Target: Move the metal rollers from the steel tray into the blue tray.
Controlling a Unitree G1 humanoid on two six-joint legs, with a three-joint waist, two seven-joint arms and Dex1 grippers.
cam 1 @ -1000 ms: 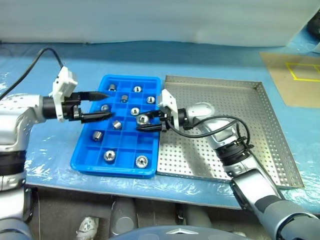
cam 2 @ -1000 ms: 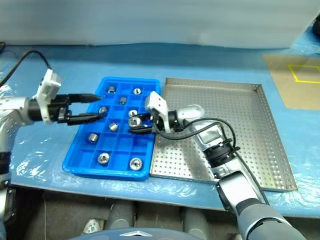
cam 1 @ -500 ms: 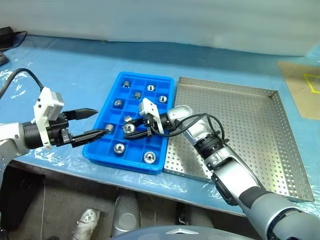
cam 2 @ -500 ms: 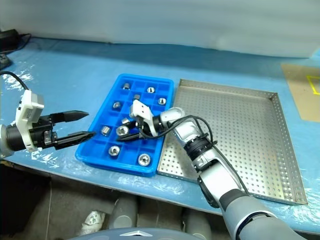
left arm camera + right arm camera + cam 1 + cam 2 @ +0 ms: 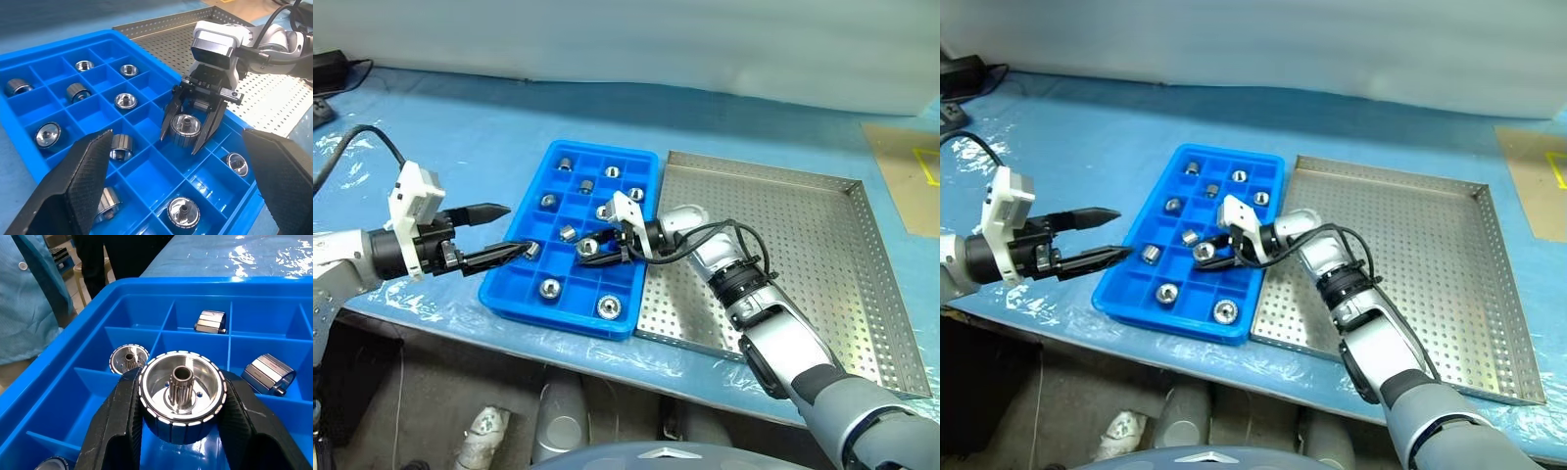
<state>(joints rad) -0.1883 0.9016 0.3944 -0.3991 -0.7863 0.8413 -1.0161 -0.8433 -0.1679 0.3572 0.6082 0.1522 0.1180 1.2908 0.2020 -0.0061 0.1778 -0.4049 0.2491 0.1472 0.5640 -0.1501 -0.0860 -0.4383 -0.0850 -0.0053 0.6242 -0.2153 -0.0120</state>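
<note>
My right gripper [image 5: 190, 139] pinches a metal roller [image 5: 185, 129] over the blue tray [image 5: 508, 284] — firm hold. My left gripper [image 5: 514, 232] hovers by the tray's edge, jaws spread wide.

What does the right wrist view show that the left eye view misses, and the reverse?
Right wrist view only: a person's light blue sleeve beyond the blue tray, and the splined hub inside the held roller. Left eye view only: the steel tray, with no rollers visible on it, and the open left gripper. Both: the right gripper clamping that roller over the blue tray.
</note>
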